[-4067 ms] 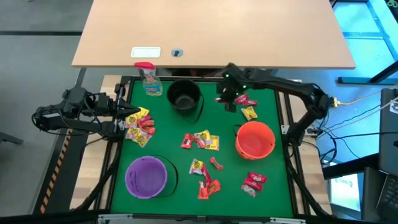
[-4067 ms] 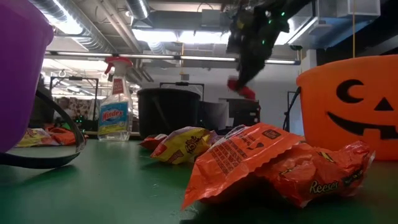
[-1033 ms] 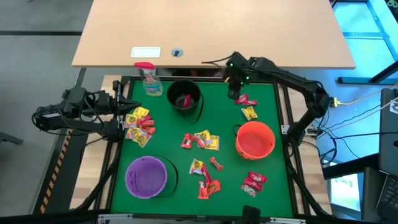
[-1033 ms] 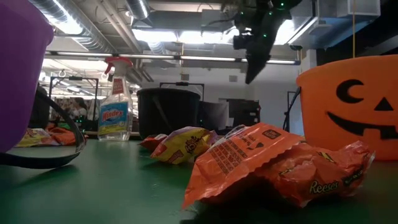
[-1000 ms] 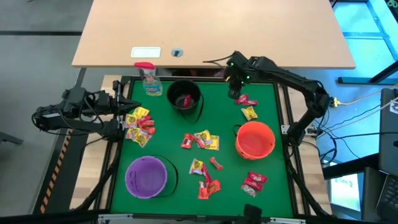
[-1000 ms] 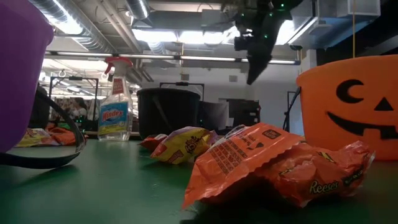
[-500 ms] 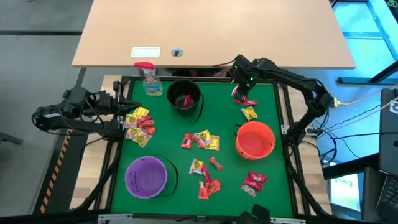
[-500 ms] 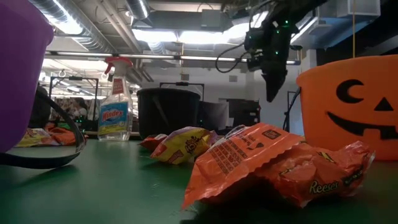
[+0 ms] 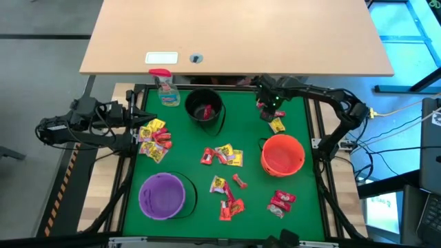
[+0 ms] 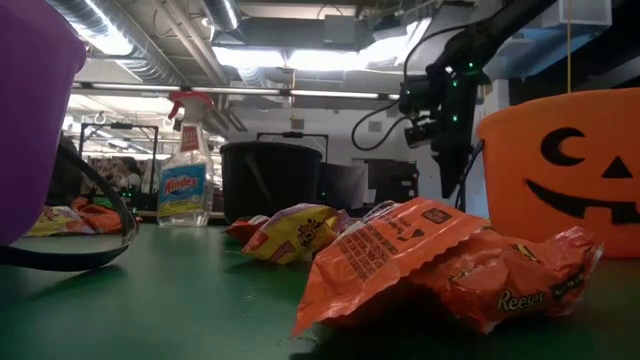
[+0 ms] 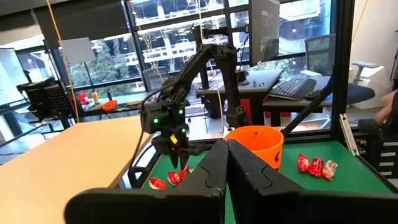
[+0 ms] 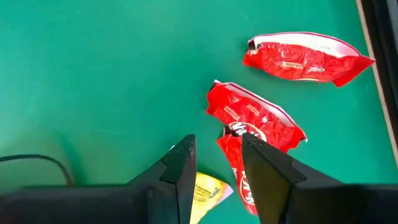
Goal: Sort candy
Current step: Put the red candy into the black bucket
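Observation:
Candy lies in small heaps on the green mat: one at the left (image 9: pixel 153 136), one in the middle (image 9: pixel 222 156), others near the front (image 9: pixel 227 196) and front right (image 9: pixel 281 202). Red packets (image 12: pixel 255 118) (image 12: pixel 305 57) and a yellow one (image 9: pixel 276 125) lie flat at the far right. My right gripper (image 9: pixel 271 110) (image 12: pixel 217 168) hangs open over these red packets, pointing down, with nothing between its fingers. My left gripper (image 9: pixel 136 118) (image 11: pixel 227 162) waits shut at the table's left edge. One red packet lies in the black bucket (image 9: pixel 204 107).
An orange pumpkin bucket (image 9: pixel 282 154) stands just nearer than my right gripper, and a purple bucket (image 9: pixel 162 195) sits at the front left. A clear spray bottle with a red top (image 9: pixel 164 86) stands at the far left corner. The mat's black frame (image 12: pixel 379 74) runs close beside the red packets.
My right gripper has come down and a little toward the table's right edge, onto the red packets at the far right, tipping more steeply downward. Its fingers have opened partway.

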Robot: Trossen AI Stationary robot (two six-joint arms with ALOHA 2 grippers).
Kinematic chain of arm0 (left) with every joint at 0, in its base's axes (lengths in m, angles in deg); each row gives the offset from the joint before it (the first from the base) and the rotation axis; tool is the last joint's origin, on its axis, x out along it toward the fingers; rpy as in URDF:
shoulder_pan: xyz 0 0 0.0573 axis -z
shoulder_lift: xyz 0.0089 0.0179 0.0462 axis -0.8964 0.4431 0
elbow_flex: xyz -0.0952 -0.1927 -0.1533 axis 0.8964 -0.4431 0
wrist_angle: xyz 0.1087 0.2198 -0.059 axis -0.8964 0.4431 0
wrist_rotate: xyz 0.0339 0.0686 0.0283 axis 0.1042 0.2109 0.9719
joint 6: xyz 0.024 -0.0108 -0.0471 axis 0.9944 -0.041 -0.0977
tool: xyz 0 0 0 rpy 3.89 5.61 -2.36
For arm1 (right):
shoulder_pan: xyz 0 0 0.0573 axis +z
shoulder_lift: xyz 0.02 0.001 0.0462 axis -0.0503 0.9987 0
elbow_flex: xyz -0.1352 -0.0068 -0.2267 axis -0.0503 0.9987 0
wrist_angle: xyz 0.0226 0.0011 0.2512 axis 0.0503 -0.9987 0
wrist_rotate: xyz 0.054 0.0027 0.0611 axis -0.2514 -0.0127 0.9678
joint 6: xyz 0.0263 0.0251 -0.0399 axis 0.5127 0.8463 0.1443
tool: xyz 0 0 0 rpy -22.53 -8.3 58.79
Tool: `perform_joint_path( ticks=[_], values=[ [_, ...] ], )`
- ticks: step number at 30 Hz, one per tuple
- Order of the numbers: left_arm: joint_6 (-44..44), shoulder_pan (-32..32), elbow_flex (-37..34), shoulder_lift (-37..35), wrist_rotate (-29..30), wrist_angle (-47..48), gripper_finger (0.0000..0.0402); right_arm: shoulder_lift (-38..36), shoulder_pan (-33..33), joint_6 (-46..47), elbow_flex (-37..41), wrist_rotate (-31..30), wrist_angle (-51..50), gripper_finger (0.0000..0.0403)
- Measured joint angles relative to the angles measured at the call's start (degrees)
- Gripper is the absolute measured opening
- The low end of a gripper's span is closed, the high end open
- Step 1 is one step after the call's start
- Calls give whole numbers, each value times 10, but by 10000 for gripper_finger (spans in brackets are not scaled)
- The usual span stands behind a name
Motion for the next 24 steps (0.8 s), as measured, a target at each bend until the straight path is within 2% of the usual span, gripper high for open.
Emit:
perform_joint_path(
  ticks=[8, 24],
  values=[
    [0, 0, 0, 0, 0, 0, 0, 2, 0, -16, 16, -35, 34, 128],
    [0, 0, 0, 0, 0, 6, 0, 5, 0, -41, 16, -2, 65, 129]
  ],
)
